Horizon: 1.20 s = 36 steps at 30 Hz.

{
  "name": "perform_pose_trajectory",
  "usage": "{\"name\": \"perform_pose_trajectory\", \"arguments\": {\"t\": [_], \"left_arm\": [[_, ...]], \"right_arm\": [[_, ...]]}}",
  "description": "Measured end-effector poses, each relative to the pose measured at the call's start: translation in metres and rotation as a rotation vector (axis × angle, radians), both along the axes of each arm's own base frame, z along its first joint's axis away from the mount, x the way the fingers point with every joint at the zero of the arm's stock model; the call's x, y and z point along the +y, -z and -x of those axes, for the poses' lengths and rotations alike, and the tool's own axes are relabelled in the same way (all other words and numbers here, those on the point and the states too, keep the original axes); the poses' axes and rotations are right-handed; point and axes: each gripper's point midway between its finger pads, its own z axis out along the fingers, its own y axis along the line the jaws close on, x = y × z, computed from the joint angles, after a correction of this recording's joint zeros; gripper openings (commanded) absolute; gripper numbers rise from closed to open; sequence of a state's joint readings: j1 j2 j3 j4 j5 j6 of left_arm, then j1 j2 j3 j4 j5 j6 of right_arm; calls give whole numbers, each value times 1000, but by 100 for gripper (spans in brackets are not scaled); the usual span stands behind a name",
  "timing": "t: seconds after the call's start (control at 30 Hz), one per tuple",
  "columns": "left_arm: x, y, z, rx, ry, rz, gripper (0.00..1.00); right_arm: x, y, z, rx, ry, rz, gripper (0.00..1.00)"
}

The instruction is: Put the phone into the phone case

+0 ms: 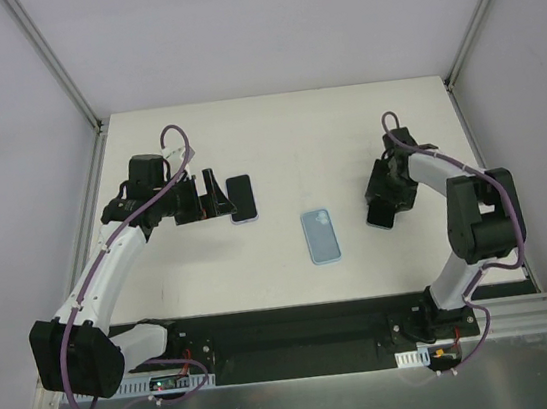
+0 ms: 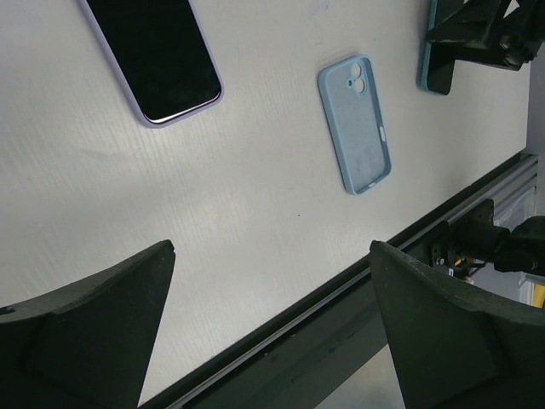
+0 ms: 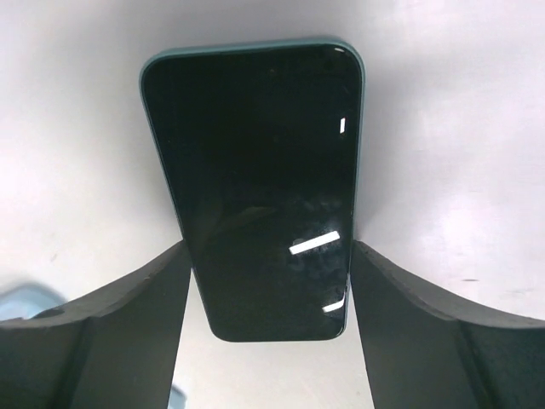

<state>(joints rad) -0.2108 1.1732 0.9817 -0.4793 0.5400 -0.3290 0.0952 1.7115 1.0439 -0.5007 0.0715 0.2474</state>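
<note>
The phone case [image 1: 321,235] lies flat on the counter [image 1: 276,144], open side up, between the arms; its inside is visible. The right end effector [image 3: 268,251] clamps a dark teal-rimmed slab [image 3: 255,153] by its long edges. Farther off, the phone [image 1: 242,199] lies screen-up just beyond the left end effector [image 1: 217,196], which is spread wide and empty.
</note>
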Motion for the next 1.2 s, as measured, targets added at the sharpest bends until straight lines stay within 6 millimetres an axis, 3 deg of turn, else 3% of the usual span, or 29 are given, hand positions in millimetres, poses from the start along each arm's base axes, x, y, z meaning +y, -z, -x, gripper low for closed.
{"name": "perform_pose_trajectory", "arguments": {"t": [0.2,0.63,0.87,1.2], "left_arm": [[0,0,0,1,0,0,96],[0,0,0,1,0,-1,97],[0,1,0,2,0,0,97],[0,1,0,2,0,-1,97]], "right_arm": [[55,-8,6,-24,-181,-125,46],[118,-29,27,-62,-411,-184,45],[160,-36,52,-71,-557,-201,45],[186,-33,75,-73,-647,-134,46]]}}
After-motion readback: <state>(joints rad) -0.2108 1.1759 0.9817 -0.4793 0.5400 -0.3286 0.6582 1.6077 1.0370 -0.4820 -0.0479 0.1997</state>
